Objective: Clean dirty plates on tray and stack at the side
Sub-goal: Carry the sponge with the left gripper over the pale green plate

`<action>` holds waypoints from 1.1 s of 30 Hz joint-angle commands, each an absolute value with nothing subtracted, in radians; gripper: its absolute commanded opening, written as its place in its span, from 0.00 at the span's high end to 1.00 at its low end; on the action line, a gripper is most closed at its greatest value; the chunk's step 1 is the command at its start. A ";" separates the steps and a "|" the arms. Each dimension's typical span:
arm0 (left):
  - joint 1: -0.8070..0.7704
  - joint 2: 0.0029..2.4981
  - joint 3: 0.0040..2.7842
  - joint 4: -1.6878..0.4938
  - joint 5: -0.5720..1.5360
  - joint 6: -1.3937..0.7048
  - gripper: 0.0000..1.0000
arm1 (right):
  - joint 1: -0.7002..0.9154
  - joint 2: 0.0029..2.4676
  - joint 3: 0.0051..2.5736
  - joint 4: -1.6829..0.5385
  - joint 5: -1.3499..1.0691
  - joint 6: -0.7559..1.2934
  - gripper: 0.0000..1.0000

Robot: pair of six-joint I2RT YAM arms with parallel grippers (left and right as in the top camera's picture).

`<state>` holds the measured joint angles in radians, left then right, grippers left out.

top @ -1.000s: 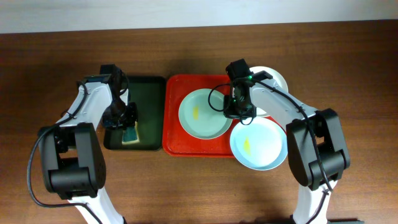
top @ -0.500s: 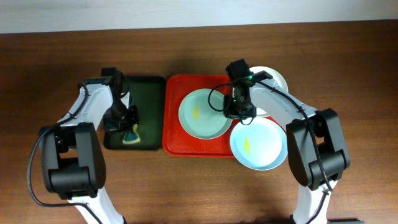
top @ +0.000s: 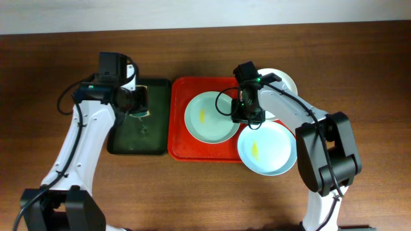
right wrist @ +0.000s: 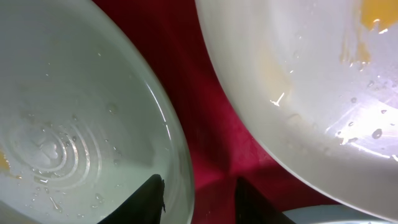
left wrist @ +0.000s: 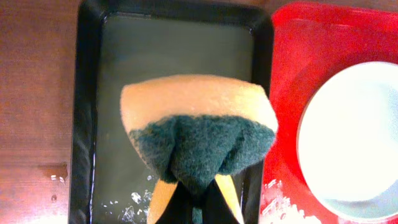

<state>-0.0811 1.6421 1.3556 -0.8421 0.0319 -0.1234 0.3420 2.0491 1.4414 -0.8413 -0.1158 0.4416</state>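
My left gripper [top: 137,108] is shut on a yellow sponge with a dark green scouring face [left wrist: 198,134] and holds it above the dark green tray. The pale green plate [top: 207,117] lies on the red tray [top: 181,149]. My right gripper [top: 248,117] is low at this plate's right rim, jaws open. In the right wrist view one finger [right wrist: 154,200] is inside the rim of the green plate [right wrist: 68,118] and the other finger [right wrist: 256,202] is over the red tray [right wrist: 208,143]. The white plate [top: 283,82] sits behind the arm. The pale blue plate [top: 266,149] overhangs the tray's front right corner. Each has a yellow smear.
The dark green tray [top: 136,136] stands left of the red tray and holds a film of water [left wrist: 174,56]. Water drops lie on the wooden table [left wrist: 55,180] and on the red tray's floor [left wrist: 280,199]. The table's back edge meets a white wall [top: 205,13].
My left gripper has lifted the sponge off the front of the dark green tray and moved back and up with it. The right arm and the plates have not moved.
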 commanded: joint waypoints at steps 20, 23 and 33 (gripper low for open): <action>-0.109 1.707 1.313 -0.619 -0.049 -0.117 1.00 | 0.347 2.067 1.436 -0.809 -0.150 0.455 0.96; -0.110 1.707 1.313 -0.620 -0.049 -0.117 1.00 | 0.347 2.067 1.436 -0.753 -0.296 0.455 0.96; -0.110 1.707 1.313 -0.625 -0.049 -0.117 1.00 | 0.347 2.067 1.436 -0.763 -0.303 0.567 0.96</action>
